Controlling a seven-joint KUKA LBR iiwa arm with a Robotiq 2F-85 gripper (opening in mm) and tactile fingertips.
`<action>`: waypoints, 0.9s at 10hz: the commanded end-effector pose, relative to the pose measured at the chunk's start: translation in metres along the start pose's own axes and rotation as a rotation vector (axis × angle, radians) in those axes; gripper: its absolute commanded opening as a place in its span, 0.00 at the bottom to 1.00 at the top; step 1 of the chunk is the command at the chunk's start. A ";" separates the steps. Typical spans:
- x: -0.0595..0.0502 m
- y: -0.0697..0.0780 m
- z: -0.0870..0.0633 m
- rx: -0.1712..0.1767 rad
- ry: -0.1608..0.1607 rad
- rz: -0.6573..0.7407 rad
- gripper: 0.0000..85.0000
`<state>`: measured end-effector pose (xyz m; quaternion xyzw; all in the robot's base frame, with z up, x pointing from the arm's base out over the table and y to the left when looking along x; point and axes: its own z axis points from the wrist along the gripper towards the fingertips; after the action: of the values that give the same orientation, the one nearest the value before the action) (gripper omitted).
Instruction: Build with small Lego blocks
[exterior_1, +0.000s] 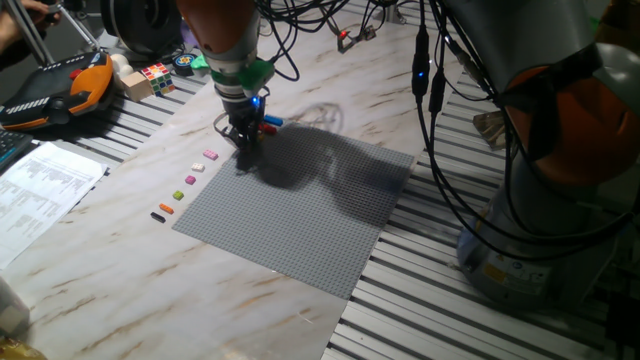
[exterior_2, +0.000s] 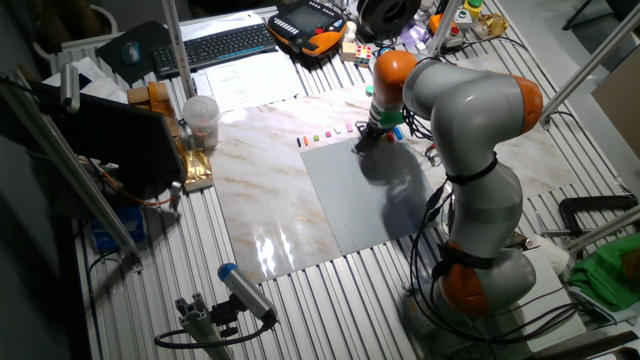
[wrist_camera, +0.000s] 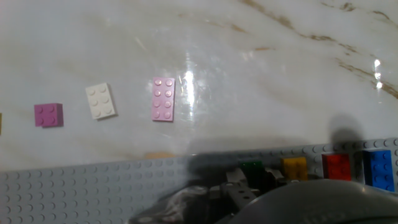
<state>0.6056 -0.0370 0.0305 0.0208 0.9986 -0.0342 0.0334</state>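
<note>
- Lego blocks are in two bunches from where I'm sitting: a loose line on the marble surface (exterior_1: 120, 260) just off the grey baseplate (exterior_1: 300, 215), and a few on the baseplate's edge strip.
- Hand view is the only one that gives me studs and colours up close: a pink block (wrist_camera: 163, 99), a white block (wrist_camera: 101, 101) and a purple block (wrist_camera: 48, 115) lie flat on the marble, apart from each other.
- Same view, on the baseplate edge: a green block (wrist_camera: 251, 168), yellow block (wrist_camera: 295, 168), red block (wrist_camera: 339, 167) and blue block (wrist_camera: 379, 168) in a row.
- One fixed view adds what the hand camera crops: the loose line carries on to an orange block (exterior_1: 166, 208) and a black block (exterior_1: 157, 216).
- Pink block's long axis runs up-down in the hand view; white one sits slightly tilted; the purple one looks roughly square.
- Arm reaches in from the far side with the wrist pointing straight down, end effector (exterior_1: 243, 140) low at the baseplate's corner near the Rubik's cube (exterior_1: 155, 74) side.
- Fingers are mostly out of focus and in shadow, but they're partly apart.
</note>
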 end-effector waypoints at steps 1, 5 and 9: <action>0.000 0.000 -0.001 0.001 0.002 0.000 0.39; -0.002 0.003 -0.012 0.009 0.021 -0.002 0.33; -0.001 0.006 -0.011 -0.002 0.022 -0.003 0.01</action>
<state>0.6060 -0.0306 0.0411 0.0197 0.9990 -0.0333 0.0227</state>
